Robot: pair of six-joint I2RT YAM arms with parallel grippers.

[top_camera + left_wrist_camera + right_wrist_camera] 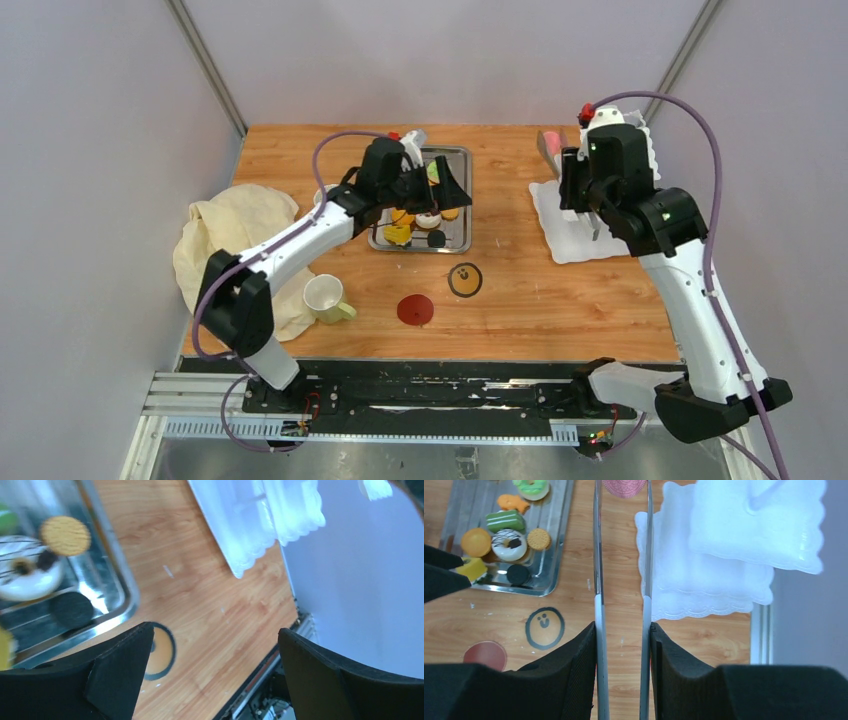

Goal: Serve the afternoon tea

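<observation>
My right gripper (621, 627) is shut on the metal tongs (597, 555). A pink disc (624, 487) sits between the tong tips, just left of the white tiered stand (724, 555). In the top view the right gripper (580, 190) is at the stand's (585, 240) left edge, with the pink disc (549, 146) behind it. My left gripper (437, 195) hovers open and empty over the steel tray (455, 155) of pastries; its fingers (115, 675) stand wide apart. The green donut (531, 486), an orange tart (475, 541) and a white donut (509, 545) lie in the tray (554, 575).
A pale mug (325, 298) stands front left beside a crumpled cream cloth (235, 235). A red coaster (415, 309) and a smiley-face coaster (465, 280) lie in front of the tray. The table's right edge and a grey wall are just past the stand.
</observation>
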